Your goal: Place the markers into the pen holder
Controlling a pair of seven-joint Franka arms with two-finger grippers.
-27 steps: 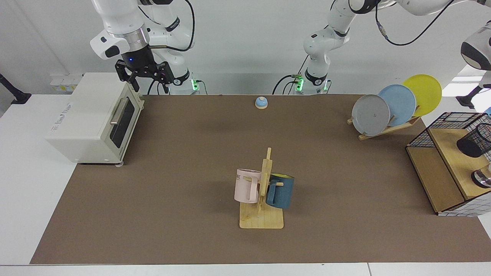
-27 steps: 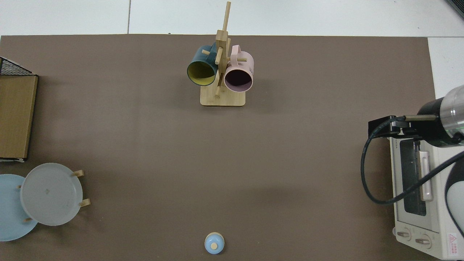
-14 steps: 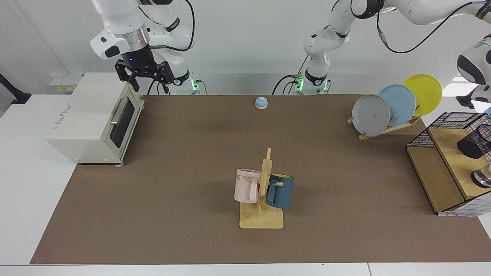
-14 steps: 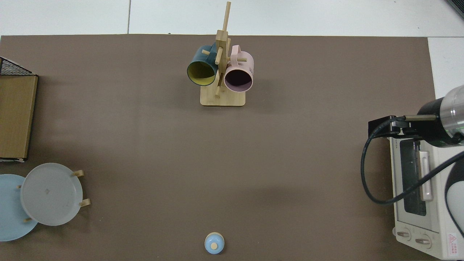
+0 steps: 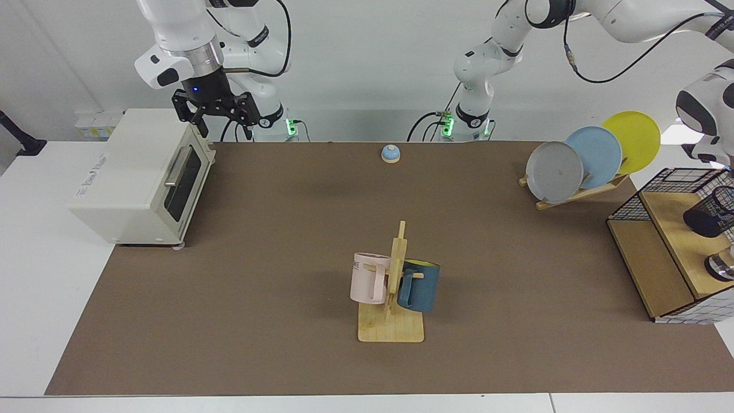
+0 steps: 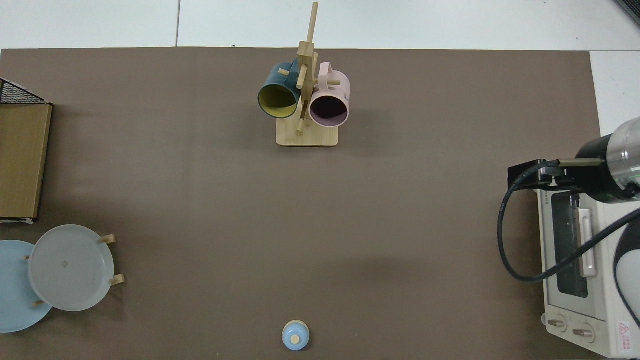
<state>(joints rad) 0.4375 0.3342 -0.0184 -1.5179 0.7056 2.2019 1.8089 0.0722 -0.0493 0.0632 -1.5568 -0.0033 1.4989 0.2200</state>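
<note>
Facing view: right gripper (image 5: 213,117) hung open over the toaster (image 5: 140,175), far left, waiting. Left arm (image 5: 702,109) reached over the shelf (image 5: 659,252) at the right edge; its gripper was out of view. Holder (image 5: 711,213) sat there. Marker not visible.

Top view: right gripper (image 6: 532,175) above the toaster (image 6: 582,260); holder out of view.

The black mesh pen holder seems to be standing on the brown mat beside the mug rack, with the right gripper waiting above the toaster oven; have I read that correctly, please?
Not quite. The pen holder stands on the wooden shelf at the table's edge, far from the mug rack, as the facing view shows. The right gripper does wait above the toaster oven.
</note>
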